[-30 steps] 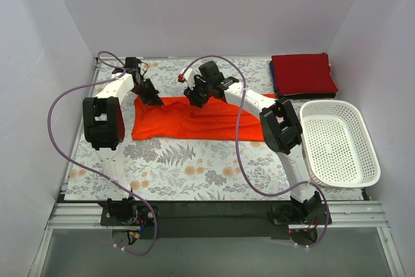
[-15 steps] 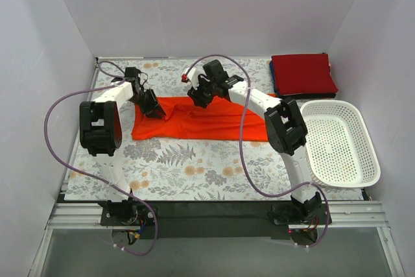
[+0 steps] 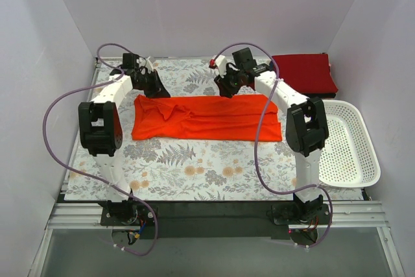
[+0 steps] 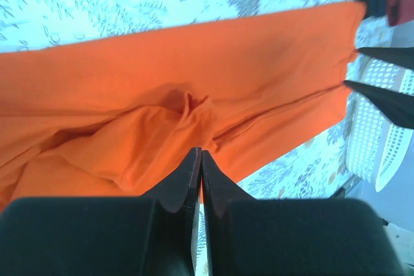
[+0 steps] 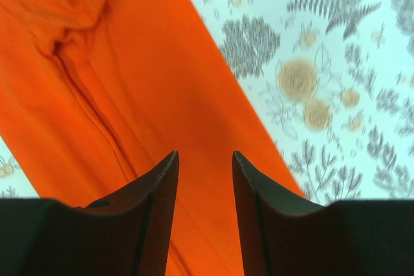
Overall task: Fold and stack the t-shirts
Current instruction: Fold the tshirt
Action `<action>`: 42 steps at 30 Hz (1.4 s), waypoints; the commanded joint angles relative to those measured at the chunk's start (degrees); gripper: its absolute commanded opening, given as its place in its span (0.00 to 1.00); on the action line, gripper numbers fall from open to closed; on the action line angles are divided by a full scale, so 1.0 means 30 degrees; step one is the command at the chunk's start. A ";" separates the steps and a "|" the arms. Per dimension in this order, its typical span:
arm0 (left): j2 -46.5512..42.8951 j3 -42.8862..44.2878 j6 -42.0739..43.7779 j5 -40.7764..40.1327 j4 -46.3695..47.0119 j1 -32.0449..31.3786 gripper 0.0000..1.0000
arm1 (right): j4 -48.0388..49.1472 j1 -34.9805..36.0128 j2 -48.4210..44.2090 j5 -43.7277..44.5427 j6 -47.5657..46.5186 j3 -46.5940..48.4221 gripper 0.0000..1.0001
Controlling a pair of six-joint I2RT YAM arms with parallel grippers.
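Floral cloth over the table. Item one: orange-red t-shirt, laid in a long band across the middle, rumpled at left. Item two: crimson t-shirt, folded, far right corner. White basket, right edge. I read the left gripper as pinched closed over the rumple, and the right gripper as parted above the orange-red t-shirt.

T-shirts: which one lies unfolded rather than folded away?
The bright orange-red t-shirt, stretched in a long, wrinkled band across the middle of the floral cloth. The crimson t-shirt sits folded square in the far right corner.
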 commanded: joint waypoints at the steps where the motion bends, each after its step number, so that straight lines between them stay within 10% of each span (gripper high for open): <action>1: 0.1683 -0.0208 0.0208 0.1136 -0.0412 -0.0605 0.00 | -0.1887 -0.0728 -0.0747 -0.0382 -0.0118 -0.0475 0.45; 12: 0.4442 0.0755 0.1319 -0.1471 -0.1816 -0.1193 0.00 | -0.4318 -0.3277 0.0335 0.1404 -0.1112 0.0021 0.43; 23: -0.1005 0.0729 0.4894 -0.2875 -0.3484 -0.1193 0.17 | -0.4584 -0.3484 0.2270 0.3688 -0.2667 0.0492 0.40; 42: 0.2623 -0.1238 0.6651 -0.9670 -0.4367 -0.1369 0.00 | -0.7688 -0.2520 0.1218 0.3136 -0.4191 -0.4016 0.31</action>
